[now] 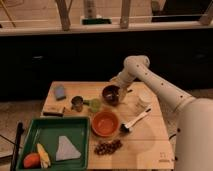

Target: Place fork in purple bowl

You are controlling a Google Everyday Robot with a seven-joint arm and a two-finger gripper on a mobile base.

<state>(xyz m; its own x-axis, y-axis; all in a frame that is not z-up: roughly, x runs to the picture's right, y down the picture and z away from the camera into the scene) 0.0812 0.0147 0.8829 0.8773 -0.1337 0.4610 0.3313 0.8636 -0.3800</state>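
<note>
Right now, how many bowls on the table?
2. The purple bowl mid-table, with the gripper just beside it; the orange bowl in front of it, beside the green tray. None look hidden.

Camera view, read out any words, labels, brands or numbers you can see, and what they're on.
No text here can be read.
Small dark mark near the table's front right corner: too blurred to read.
Green tray, orange bowl: no lettering visible.
Claw, at the purple bowl's right rim: no marking visible.

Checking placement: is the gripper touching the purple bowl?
Cannot tell. In the camera view the gripper overlaps the purple bowl at its rim; neither contact nor gap shows.
</note>
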